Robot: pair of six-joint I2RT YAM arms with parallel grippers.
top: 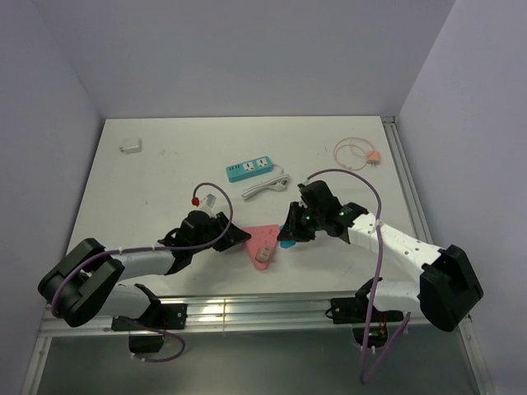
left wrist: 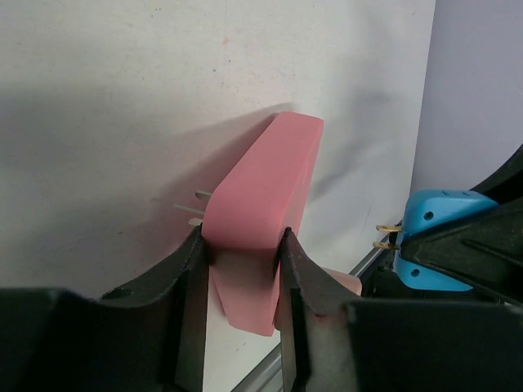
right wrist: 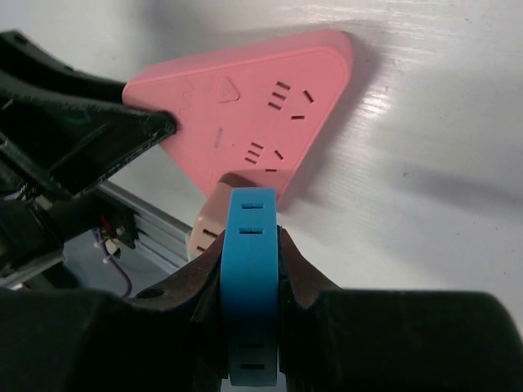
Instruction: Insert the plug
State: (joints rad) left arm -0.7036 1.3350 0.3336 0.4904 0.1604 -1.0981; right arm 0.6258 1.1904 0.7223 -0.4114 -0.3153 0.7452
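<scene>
Got the pink triangular socket block pinched by its left corner in the left gripper, jaws squeezed tight on either side of it. Clamping a blue plug edge-on in the right gripper, just right of the block's far right corner, brass prongs aimed at the block but clear of it. Can also spot a beige adapter touching the near corner, plus a teal power strip well behind the block.

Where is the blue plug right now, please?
In the top view, the blue plug is clamped in the right gripper, just right of the pink power strip that the left gripper holds.
</scene>
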